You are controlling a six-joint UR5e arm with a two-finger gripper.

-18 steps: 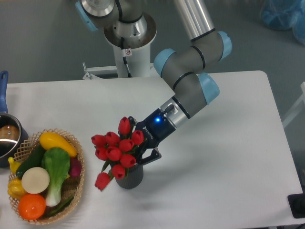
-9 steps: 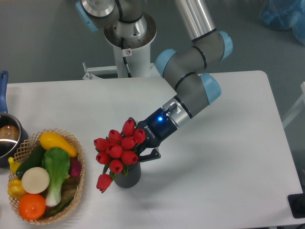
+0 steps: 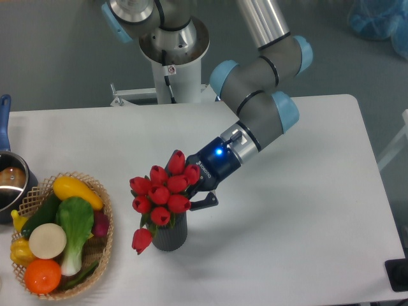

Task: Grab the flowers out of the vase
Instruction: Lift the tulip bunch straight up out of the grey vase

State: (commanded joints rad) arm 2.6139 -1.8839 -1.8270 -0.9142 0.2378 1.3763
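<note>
Gripper (image 3: 189, 199) clamped on the flowers (image 3: 162, 191), lifted slightly toward 1 o'clock since a second ago; stems still in the vase (image 3: 167, 233), now more exposed, standing at 3 o'clock from the wicker basket (image 3: 107, 220)

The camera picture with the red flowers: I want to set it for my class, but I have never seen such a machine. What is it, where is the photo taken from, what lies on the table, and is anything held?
The grey and blue jointed machine is a robot arm on a white pedestal behind the table. One fixed camera looks down from above the table's front. At the arm's tip is a gripper, a two-fingered claw, reaching into a bunch of red tulips, the flowers. Their stems stand in a small dark ribbed vase. The blooms hide the fingertips, so whether they grip is unclear. At the left are a wicker basket of vegetables and fruit and a steel pot with a blue handle.
</note>
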